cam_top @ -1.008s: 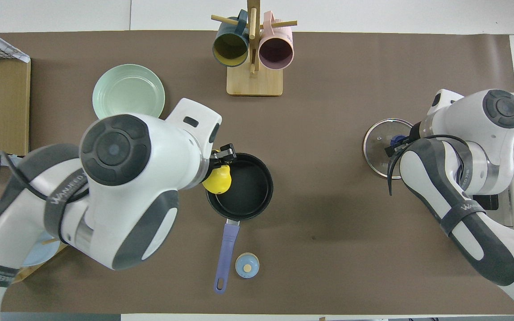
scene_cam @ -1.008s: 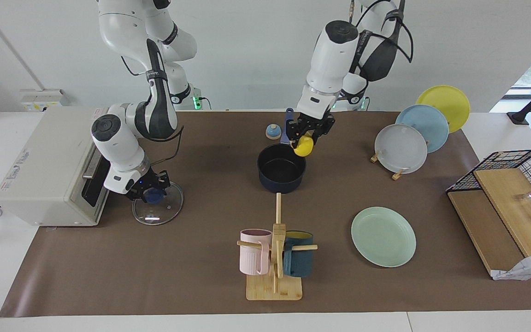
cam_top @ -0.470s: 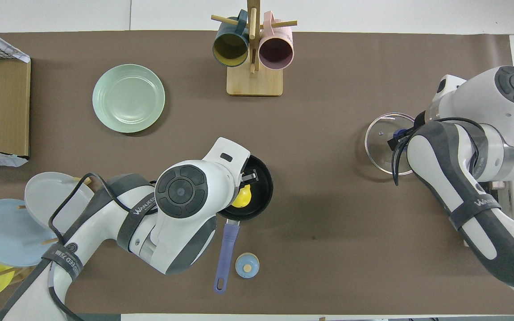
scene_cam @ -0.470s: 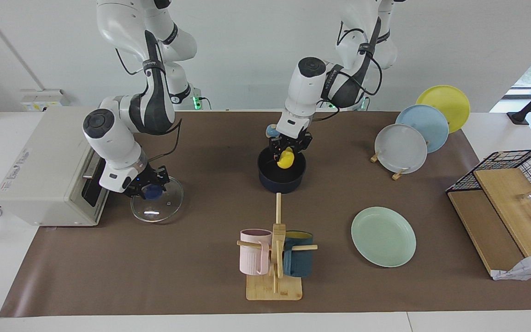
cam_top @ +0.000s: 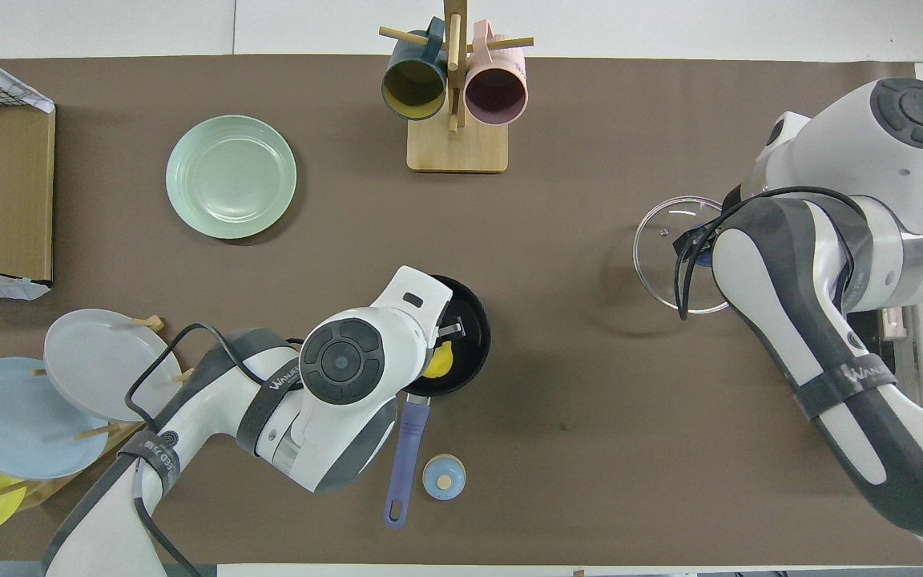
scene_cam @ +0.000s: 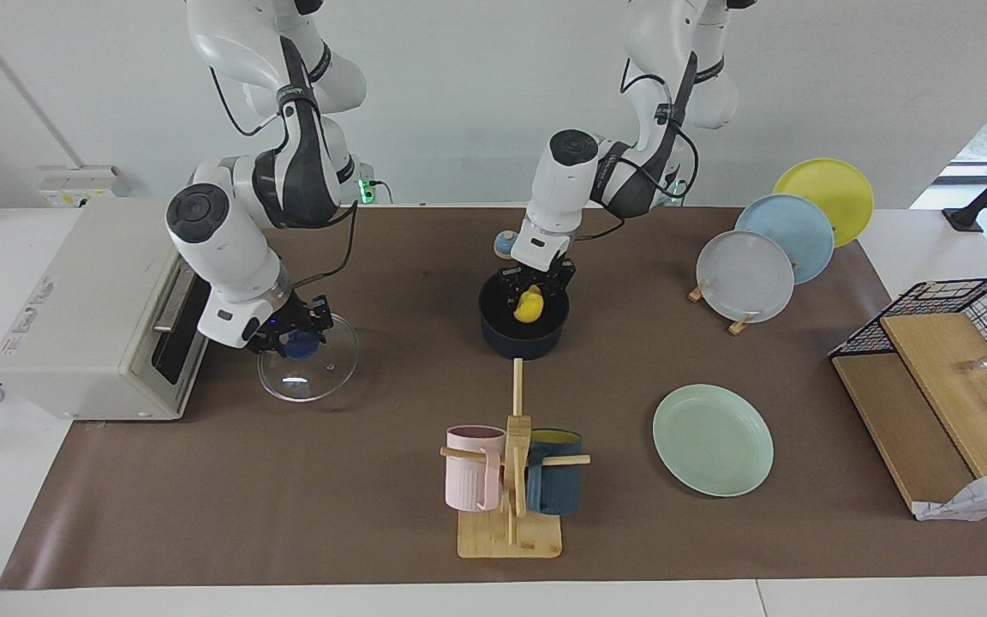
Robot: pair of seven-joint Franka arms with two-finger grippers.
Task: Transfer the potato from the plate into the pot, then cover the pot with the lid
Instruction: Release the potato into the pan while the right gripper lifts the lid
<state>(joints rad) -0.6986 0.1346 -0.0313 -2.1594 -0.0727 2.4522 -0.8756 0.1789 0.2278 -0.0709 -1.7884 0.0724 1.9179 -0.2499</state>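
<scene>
A: Where's the left gripper (scene_cam: 534, 289)?
B: Centre of the facing view, down inside the pot (scene_cam: 523, 326), pinching the potato (scene_cam: 529, 305). We see the yellow lump between the fingers, below the pot's rim line. Can't tell whether it touches the pot's floor.
A: Overhead agrees?
B: Yes. Lower centre of the overhead view, the potato (cam_top: 437, 360) shows inside the pot (cam_top: 473, 320), half covered by the left arm's wrist. The pot's blue handle runs down the frame toward the robots, with a small blue bell (cam_top: 443, 477) just beside it.
A: Right gripper (scene_cam: 295, 332)?
B: Left of centre in the facing view, clamped on the blue knob of the lid (scene_cam: 309, 360). The lid is off the tabletop and tilted; its shadow lies under it on the brown mat (scene_cam: 288, 514). It hangs beside the toaster oven (scene_cam: 82, 300). In the overhead view the lid (cam_top: 662, 240) is at the right, partly under the right arm.
A: Plate?
B: The green plate (scene_cam: 713, 439) sits flat at lower right of the facing view, nothing on it, well apart from the pot. Upper left in the overhead view (cam_top: 231, 176).
A: Anything else near?
B: The mug rack (scene_cam: 511, 480) is at lower centre of the facing view with a pink and a teal mug. Three plates stand in a rack (scene_cam: 768, 257) at upper right.
</scene>
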